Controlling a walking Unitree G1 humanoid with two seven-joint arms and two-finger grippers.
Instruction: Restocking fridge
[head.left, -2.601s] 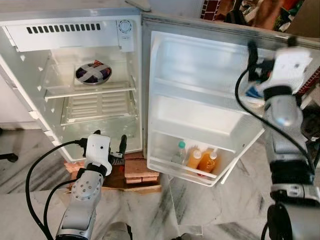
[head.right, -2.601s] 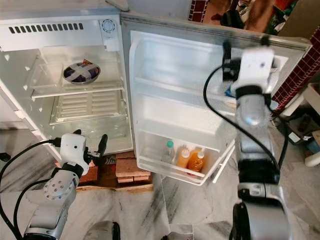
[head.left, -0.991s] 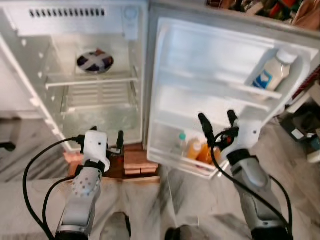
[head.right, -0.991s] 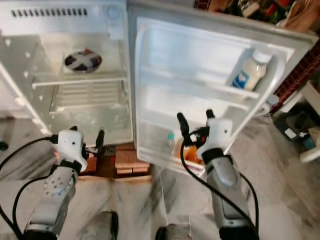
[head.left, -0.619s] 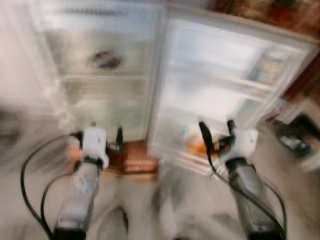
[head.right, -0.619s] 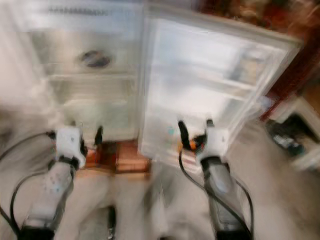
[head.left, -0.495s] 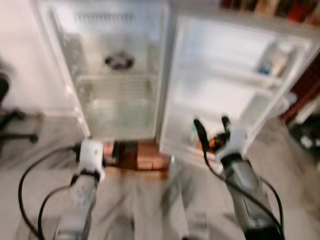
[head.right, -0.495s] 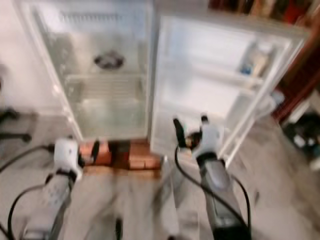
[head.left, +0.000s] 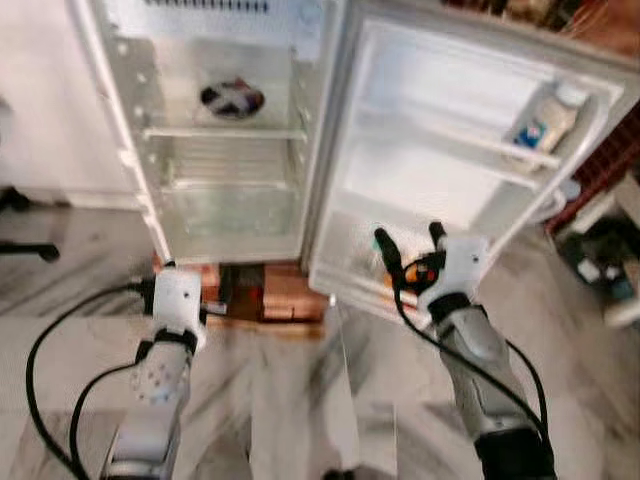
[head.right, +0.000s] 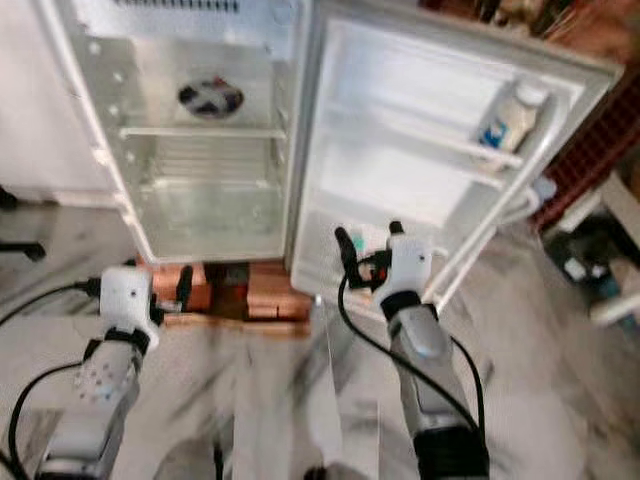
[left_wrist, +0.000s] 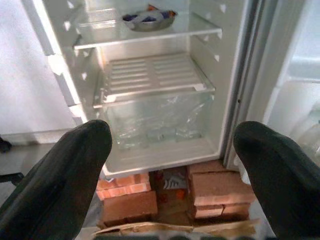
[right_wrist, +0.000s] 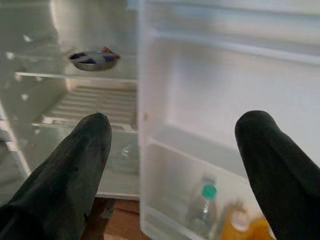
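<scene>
The fridge (head.left: 130, 170) stands open before me, its door (head.left: 470, 190) swung out to the right. A white bottle with a blue label (head.left: 545, 118) leans in the door's upper shelf. Low in the door sit a clear bottle with a green cap (right_wrist: 206, 200) and orange bottles (right_wrist: 240, 226). A patterned bowl (head.left: 232, 98) rests on the top inner shelf. My right gripper (head.left: 408, 236) is open and empty in front of the lower door shelf. My left gripper (head.left: 195, 283) is open and empty, low before the fridge's base.
Red bricks (head.left: 285, 300) and cardboard prop the fridge up off the marble floor (head.left: 300, 400). A crisper drawer (left_wrist: 155, 112) sits under a slatted shelf. A chair base (head.left: 25, 248) shows at the far left; clutter (head.left: 610, 270) lies at the right.
My right gripper left the white bottle on the upper door shelf and dropped to the lower shelf's height. The camera has since pulled back from the fridge, with blur between.
</scene>
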